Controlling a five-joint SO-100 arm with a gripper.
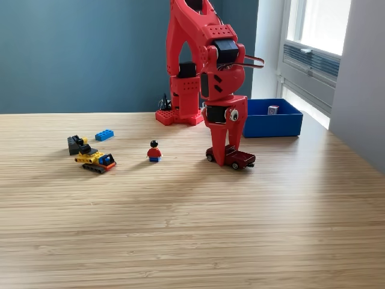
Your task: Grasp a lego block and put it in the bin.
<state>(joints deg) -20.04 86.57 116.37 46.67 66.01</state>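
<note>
We see our jaws [224, 158] down over the dark red toy car [239, 159] (grip unclear), the bin [274, 124] far right.

A dark blue wall [78, 54] is filling the upper left. A window [316, 36] at the upper right is letting daylight in. A wood table [180, 229] is filling the bottom.

Light wood-grain tabletop [192, 229] is seen under everything. Small minifigure [154, 151], red torso, black hair, is stood upright on it; taken as landmark. In the exterior view, a yellow and black tracked toy vehicle [95, 159] is placed to its left, slightly nearer the camera. A dark red toy car [239, 159] is placed to its right. Window [316, 36] is seen far right, behind.
</note>
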